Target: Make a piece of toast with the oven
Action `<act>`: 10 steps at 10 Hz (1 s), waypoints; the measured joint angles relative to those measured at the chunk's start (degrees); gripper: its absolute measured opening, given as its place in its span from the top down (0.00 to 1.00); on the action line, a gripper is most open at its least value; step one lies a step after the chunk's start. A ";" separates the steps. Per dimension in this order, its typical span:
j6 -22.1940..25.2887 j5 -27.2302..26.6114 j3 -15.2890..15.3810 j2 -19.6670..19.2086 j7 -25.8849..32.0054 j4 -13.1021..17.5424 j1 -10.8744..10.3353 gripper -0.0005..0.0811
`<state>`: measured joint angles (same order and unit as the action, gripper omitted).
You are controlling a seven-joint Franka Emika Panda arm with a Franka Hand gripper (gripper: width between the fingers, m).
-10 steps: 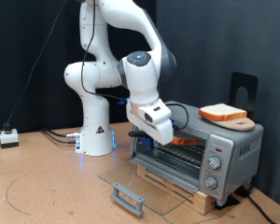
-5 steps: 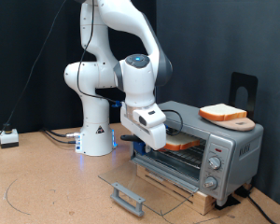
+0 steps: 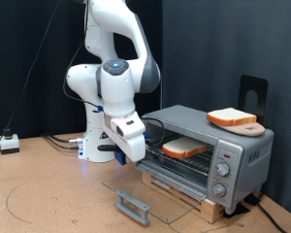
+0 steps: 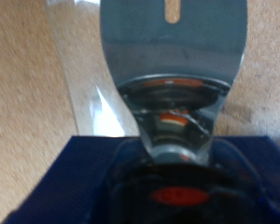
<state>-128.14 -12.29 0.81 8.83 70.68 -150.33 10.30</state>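
Observation:
The silver toaster oven (image 3: 233, 146) stands at the exterior view's right with its glass door (image 3: 155, 187) folded down flat. A piece of toast (image 3: 184, 149), pale with an orange-brown crust, lies on the rack inside. My gripper (image 3: 124, 161) hangs to the left of the oven's opening, above the left edge of the door, with a tool held between its fingers. The wrist view is blurred. It shows a silver metal part (image 4: 173, 47) close up over the brown table (image 4: 28, 84) and the oven's glass door.
A second bread slice (image 3: 231, 117) lies on a wooden board (image 3: 250, 128) on top of the oven. The door's grey handle (image 3: 132, 206) sticks out towards the front. The knobs (image 3: 221, 170) are on the oven's right side. A small white box (image 3: 8, 143) sits at far left.
The arm has pulled back out of the oven to the exterior view's left. The toast that was at the gripper now lies on the rack inside.

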 joint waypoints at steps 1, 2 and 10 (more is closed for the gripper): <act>2.82 -3.22 -1.19 -0.01 1.19 1.36 0.30 0.51; 4.47 -5.53 -1.98 -0.02 1.91 2.43 0.43 0.51; 15.83 -19.96 -7.63 6.04 11.63 6.03 0.63 0.51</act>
<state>-112.31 -32.25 -6.82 14.88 82.30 -144.30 10.93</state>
